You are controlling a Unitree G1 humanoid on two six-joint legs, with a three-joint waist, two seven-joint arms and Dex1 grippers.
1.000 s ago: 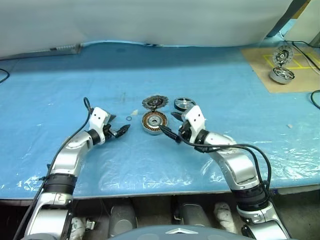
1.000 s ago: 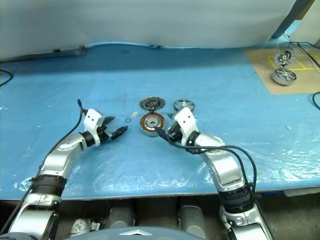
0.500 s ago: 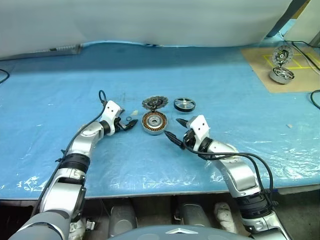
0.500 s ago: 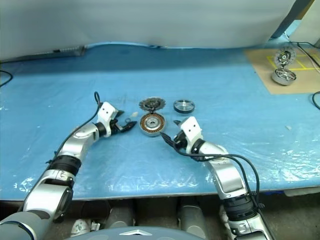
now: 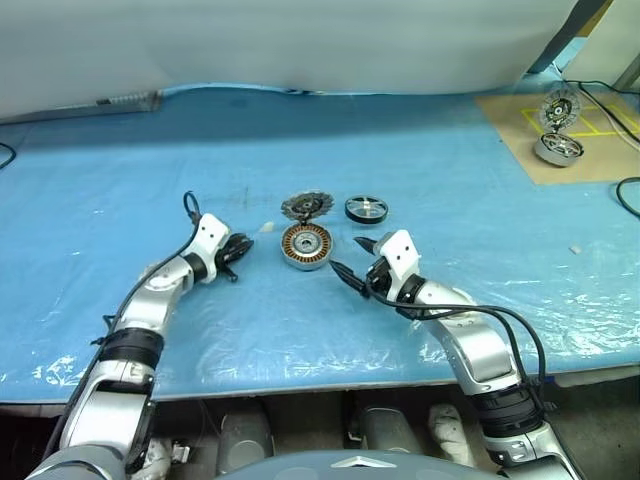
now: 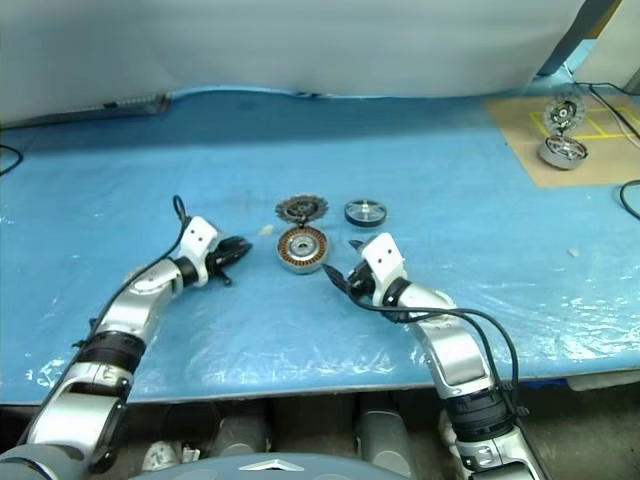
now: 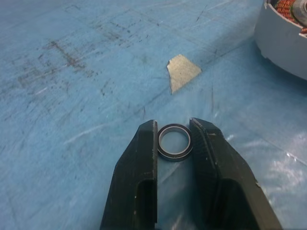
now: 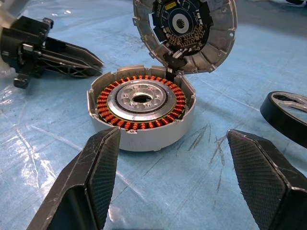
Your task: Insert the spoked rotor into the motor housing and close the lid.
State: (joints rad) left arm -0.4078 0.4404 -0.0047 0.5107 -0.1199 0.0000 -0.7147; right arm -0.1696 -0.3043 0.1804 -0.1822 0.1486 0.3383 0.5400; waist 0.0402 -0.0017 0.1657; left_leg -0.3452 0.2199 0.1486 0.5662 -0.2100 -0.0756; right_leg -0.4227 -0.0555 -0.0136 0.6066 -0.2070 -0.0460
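The motor housing [image 5: 307, 245], a silver cup with copper windings, sits mid-table on the blue sheet. The lid [image 5: 308, 206] stands tilted up at its far edge, toothed side showing [image 8: 184, 33]. The spoked rotor [image 5: 366, 209] lies flat to the right of the lid. My left gripper [image 5: 240, 248] is left of the housing, shut on a small black-edged metal ring [image 7: 175, 157] held between its fingers [image 7: 139, 158] just over the sheet. My right gripper [image 5: 350, 258] hovers just right of and nearer than the housing, fingers [image 8: 103, 163] wide open with nothing between them.
A small white scrap [image 5: 267, 227] lies between the left gripper and the lid. A brown board at the far right carries another motor drum [image 5: 556, 148] with an upright spoked disc [image 5: 556, 108]. Black cables [image 5: 628, 195] run along the right edge.
My left gripper reached to the small ring, closed on it and drew back to the left. My right gripper backed off the housing toward the near side, then held still.
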